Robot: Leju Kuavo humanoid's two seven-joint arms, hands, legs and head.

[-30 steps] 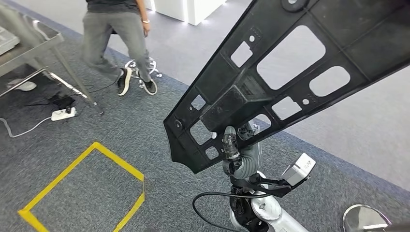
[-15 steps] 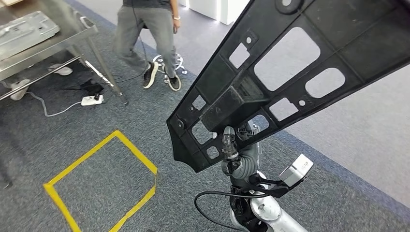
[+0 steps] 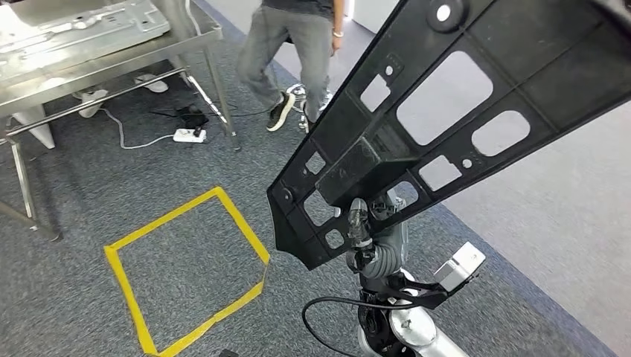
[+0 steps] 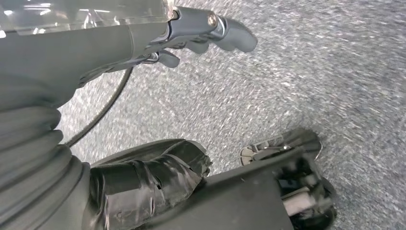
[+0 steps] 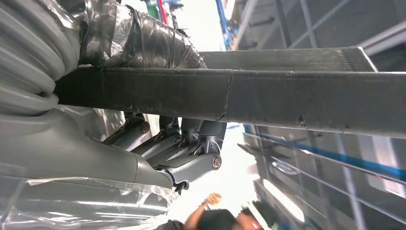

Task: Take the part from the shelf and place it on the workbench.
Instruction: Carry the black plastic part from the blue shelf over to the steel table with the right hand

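Head view: my right hand (image 3: 368, 223) grips the part (image 3: 461, 111), a flat black plastic panel with cut-out windows, near its lower end, and holds it tilted up across the right of the picture, high over the carpet (image 3: 111, 201). My right thumb wraps one face of the part's edge (image 5: 230, 98) in the right wrist view, and the fingers (image 5: 182, 143) curl under the other face, so that hand clamps the part.

Left wrist view: my left hand (image 4: 143, 57) hangs above the carpet with its fingers (image 4: 225, 33) curled loosely and nothing in them; whether they are fully pressed in I cannot tell.

On the floor, a square of yellow tape (image 3: 186, 271) lies left of my arm. Beyond it stands a metal worktop (image 3: 111, 56) with a silver sheet part (image 3: 82, 22) on it, well apart from the black part. A power strip (image 3: 187, 134) lies under the worktop's far end. A person (image 3: 294, 52) in grey trousers stands near that corner.
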